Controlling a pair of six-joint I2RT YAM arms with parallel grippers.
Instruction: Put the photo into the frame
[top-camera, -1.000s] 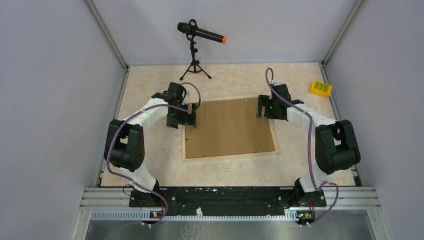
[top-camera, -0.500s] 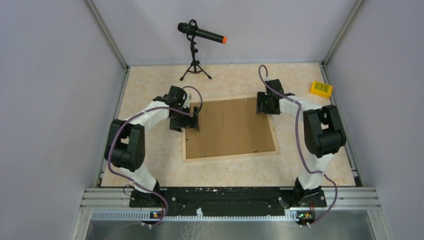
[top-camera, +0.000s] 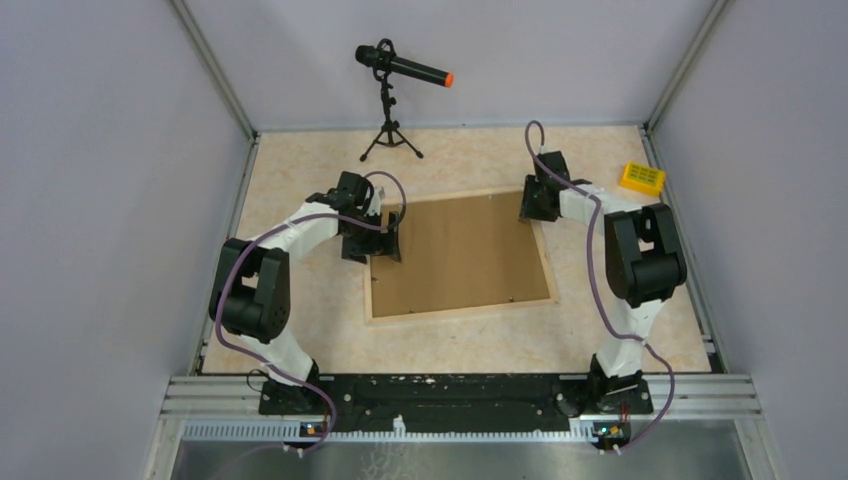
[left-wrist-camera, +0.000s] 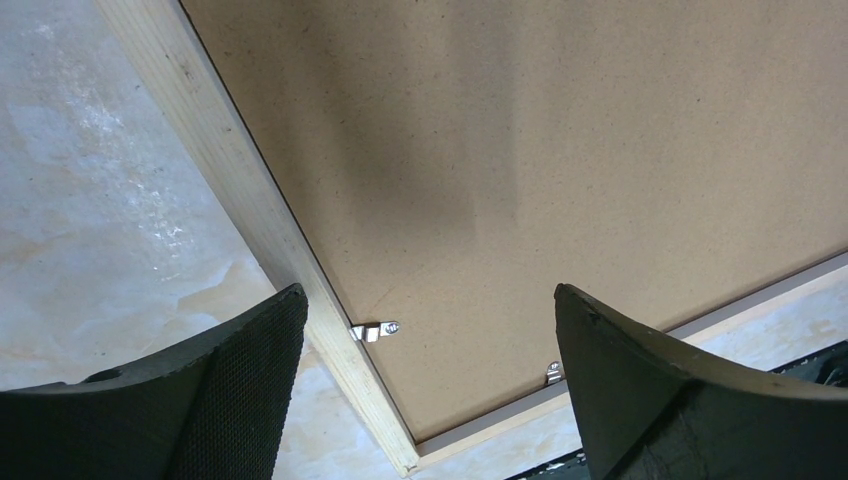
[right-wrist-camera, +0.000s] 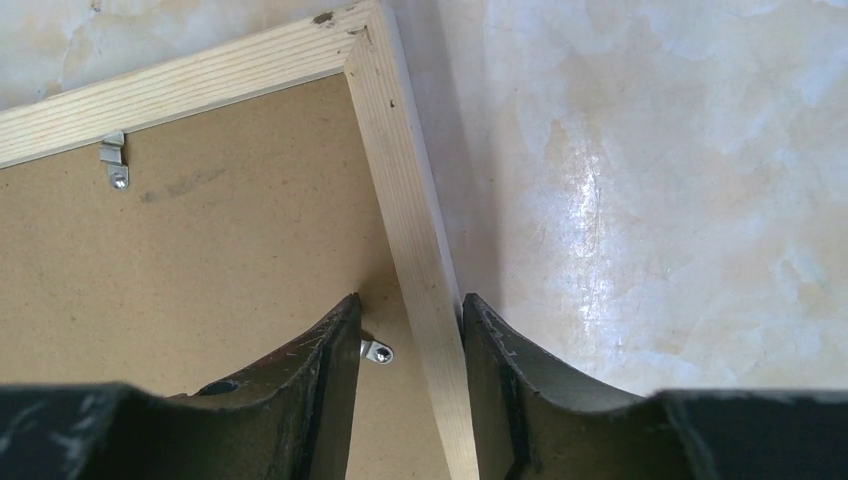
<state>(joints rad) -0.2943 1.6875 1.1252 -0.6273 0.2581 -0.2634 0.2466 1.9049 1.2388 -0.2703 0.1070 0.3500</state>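
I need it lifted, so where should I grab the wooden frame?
Take the frame by its thin right rail near the far corner, from straight above, a finger on each side; it lies flat, backing board filling the middle.

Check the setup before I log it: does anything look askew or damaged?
The frame lies slightly rotated against the table edges, backing board up. A small dark nick marks its far right corner. Nothing else stands out.
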